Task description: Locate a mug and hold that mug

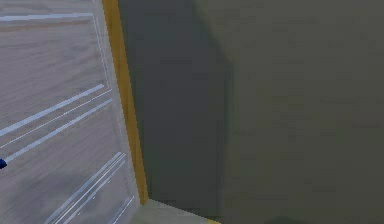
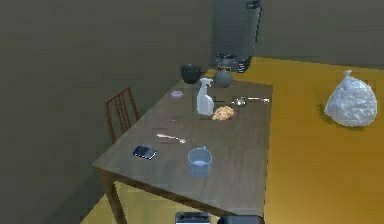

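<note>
surface [image 2: 243,150]: you have a brown wooden one in the arm side view, running from near centre up and away.
cup [image 2: 200,160]: pale blue, upright, near the surface's close end. It's the likeliest mug, though you can't make out a handle.
claw: you cannot tell its state from these views.
phone [image 2: 144,152]: dark and flat, left of the cup by the left edge.
spoon [image 2: 172,137]: lying up from the phone, mid-surface.
spray bottle [image 2: 205,97]: white, upright, toward the far half.
bread [image 2: 223,113]: orange-brown lump just right of the bottle.
bowl [image 2: 189,71]: dark, at the far end.
grey pot [image 2: 224,76]: right of the bowl; you can't tell its kind.
utensil [image 2: 255,100]: silvery, near the far right edge.
chair [image 2: 122,108]: wooden, at the surface's left side.
fridge [image 2: 236,30]: dark and tall, behind the far end.
bag [image 2: 350,100]: white and crumpled, on the yellow floor [image 2: 320,170], well apart from the surface.
door [image 1: 55,110]: white and panelled, on the forward view's left, with a yellow frame [image 1: 125,90].
wall [image 1: 290,110]: olive, right of the frame.
</note>
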{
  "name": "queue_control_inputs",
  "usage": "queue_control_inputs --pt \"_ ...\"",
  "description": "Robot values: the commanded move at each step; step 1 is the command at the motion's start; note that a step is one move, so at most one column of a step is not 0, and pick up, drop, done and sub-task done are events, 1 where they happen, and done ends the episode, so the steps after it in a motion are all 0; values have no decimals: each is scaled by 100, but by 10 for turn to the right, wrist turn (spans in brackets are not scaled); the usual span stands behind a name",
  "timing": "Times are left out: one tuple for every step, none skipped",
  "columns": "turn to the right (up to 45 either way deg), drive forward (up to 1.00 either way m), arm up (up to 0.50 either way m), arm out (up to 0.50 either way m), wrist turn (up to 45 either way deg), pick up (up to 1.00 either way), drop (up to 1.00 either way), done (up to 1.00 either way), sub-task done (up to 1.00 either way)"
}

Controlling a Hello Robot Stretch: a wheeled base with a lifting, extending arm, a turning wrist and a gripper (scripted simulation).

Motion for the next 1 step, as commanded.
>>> queue_control_inputs --pt "0 0 0 30 0 0 0 0 0"
